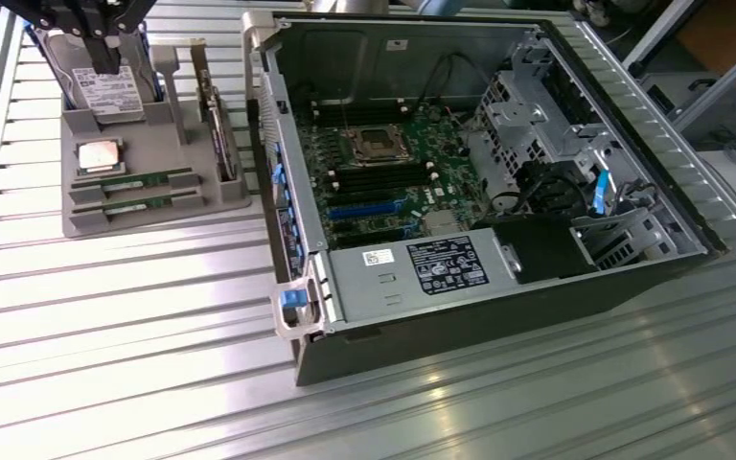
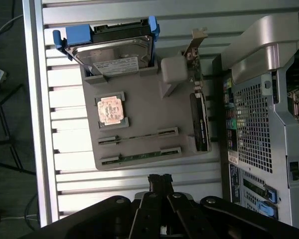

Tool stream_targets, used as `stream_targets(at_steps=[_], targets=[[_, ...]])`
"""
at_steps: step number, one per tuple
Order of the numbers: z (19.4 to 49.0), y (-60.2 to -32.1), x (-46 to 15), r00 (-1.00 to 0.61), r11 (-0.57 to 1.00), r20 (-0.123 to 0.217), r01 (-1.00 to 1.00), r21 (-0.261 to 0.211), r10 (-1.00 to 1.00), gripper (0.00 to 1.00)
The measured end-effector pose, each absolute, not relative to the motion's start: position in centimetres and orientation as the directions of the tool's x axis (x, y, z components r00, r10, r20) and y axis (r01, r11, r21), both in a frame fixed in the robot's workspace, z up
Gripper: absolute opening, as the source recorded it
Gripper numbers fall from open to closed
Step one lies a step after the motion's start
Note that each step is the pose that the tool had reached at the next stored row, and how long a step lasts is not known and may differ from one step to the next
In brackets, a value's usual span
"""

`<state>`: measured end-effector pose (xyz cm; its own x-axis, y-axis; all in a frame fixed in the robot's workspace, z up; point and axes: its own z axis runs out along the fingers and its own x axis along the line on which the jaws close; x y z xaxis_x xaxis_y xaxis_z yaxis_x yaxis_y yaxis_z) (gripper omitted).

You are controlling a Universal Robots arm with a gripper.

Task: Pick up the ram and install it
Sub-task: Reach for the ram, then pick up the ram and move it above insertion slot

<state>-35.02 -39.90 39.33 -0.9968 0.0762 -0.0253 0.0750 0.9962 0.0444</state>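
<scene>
Two ram sticks stand on edge in slots of a grey holder [image 1: 150, 144]. One ram stick [image 1: 134, 181] [image 2: 138, 136] lies closer to the silver processor chip [image 1: 100, 154], the other ram stick [image 1: 141, 202] [image 2: 139, 156] sits at the holder's front. My gripper [image 1: 110, 65] [image 2: 159, 180] hovers above the holder, over the hard drive end in the exterior view. It is shut, fingers pressed together, with nothing between them. It touches no ram stick.
An open computer case [image 1: 624, 115] lies to the exterior view's right, its motherboard [image 1: 387, 177] exposed with black memory slots. The holder also carries a hard drive [image 2: 114, 57] in a blue bracket and an expansion card [image 2: 199, 114]. All rest on a ribbed metal table [image 1: 126, 316].
</scene>
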Motion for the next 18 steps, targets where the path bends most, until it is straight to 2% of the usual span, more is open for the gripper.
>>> stream_targets(at_steps=[5, 18], targets=[[39.33, -39.89, -35.03, -0.998, 0.997, -0.025, 0.060, 0.044, 0.062, 0.10], [39.33, -39.89, -35.02, -0.992, 0.991, -0.025, -0.126, 0.044, -0.125, 0.10]])
